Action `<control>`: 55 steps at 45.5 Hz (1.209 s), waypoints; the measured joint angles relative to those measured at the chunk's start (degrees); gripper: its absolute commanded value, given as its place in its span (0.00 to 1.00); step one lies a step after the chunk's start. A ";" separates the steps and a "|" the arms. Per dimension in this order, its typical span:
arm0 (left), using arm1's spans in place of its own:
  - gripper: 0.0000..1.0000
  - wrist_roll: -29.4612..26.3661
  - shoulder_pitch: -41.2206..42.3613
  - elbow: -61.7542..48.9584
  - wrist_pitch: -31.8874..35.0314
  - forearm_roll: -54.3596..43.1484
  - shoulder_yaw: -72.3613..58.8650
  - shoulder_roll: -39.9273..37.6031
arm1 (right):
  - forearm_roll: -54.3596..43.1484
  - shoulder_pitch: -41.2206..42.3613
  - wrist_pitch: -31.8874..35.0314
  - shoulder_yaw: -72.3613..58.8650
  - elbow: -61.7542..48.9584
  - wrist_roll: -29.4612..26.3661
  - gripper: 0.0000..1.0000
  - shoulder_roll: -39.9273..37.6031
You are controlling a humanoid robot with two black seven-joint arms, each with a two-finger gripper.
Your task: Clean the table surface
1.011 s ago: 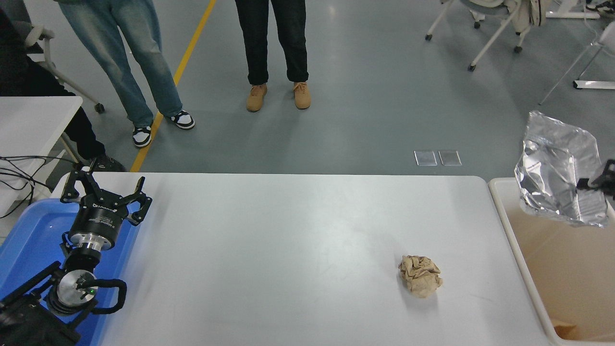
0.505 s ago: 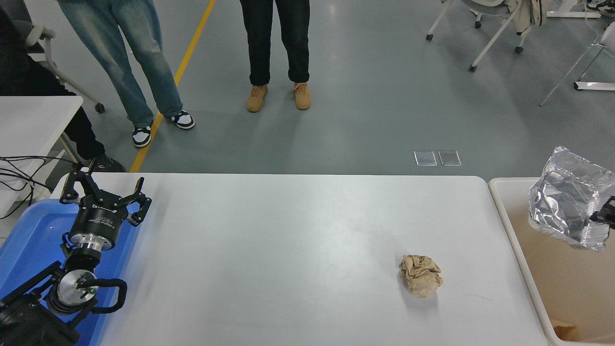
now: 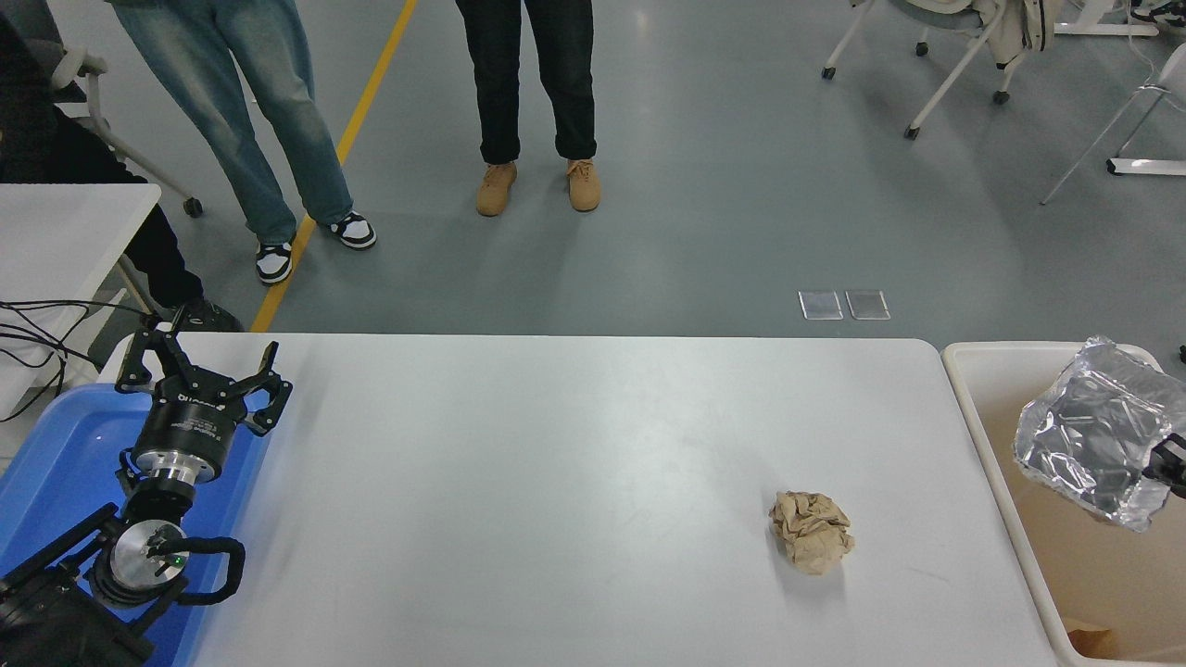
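Note:
The white table surface (image 3: 556, 482) carries one crumpled brown paper ball (image 3: 811, 531) toward its right front. A crinkled silver foil bag (image 3: 1093, 431) hangs over the cream bin (image 3: 982, 445) at the table's right end. Only a small black part of my right gripper (image 3: 1169, 459) shows at the picture's right edge, and it grips the bag's right side. My left gripper (image 3: 199, 366) is parked at the lower left above the blue bin (image 3: 65, 463), fingers spread open and holding nothing.
Two people stand beyond the table's far edge, seen as legs (image 3: 528, 93) and jeans (image 3: 250, 120). A smaller white table (image 3: 65, 222) with cables stands at the far left. Chair legs (image 3: 954, 65) are at the upper right. A brown scrap (image 3: 1089, 637) lies in the cream bin.
The right gripper has carried the foil bag down and slightly right, from above the cream bin's far rim to lower over the bin. The left arm and the paper ball have not moved.

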 measured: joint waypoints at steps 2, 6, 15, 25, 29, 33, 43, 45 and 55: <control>0.99 0.00 0.01 0.00 0.00 0.01 0.00 0.00 | 0.86 -0.68 -1.06 0.01 -0.41 -0.62 0.00 0.70; 0.99 0.00 0.01 0.00 0.00 0.01 0.00 0.00 | 2.20 -1.66 -2.72 0.02 -0.86 -1.87 0.00 1.76; 0.99 0.00 0.01 0.00 0.00 0.02 0.00 0.00 | 5.44 -3.08 -7.73 0.03 -1.45 -5.71 0.00 3.75; 0.99 0.00 0.01 0.00 0.00 0.02 0.00 0.00 | 8.10 -3.80 -12.12 0.04 -1.67 -8.93 0.00 5.22; 0.99 0.00 0.01 0.00 0.00 0.03 0.00 0.00 | 8.64 -3.96 -13.21 0.03 -1.74 -9.80 0.00 5.93; 0.99 0.00 0.01 0.00 0.00 0.02 0.00 0.00 | 8.98 -4.07 -13.95 0.03 -1.76 -10.48 0.00 6.78; 0.99 0.00 0.01 0.00 0.00 0.02 0.00 0.00 | 9.42 -4.19 -16.07 0.02 -1.82 -11.71 0.00 8.14; 0.99 0.00 0.01 0.00 0.00 0.03 0.00 0.00 | 9.47 -4.19 -16.53 0.03 -1.82 -11.88 0.00 8.28; 0.99 0.00 0.01 0.00 0.00 0.02 0.00 0.00 | 9.59 -4.14 -18.48 0.07 -1.81 -12.50 0.00 8.69</control>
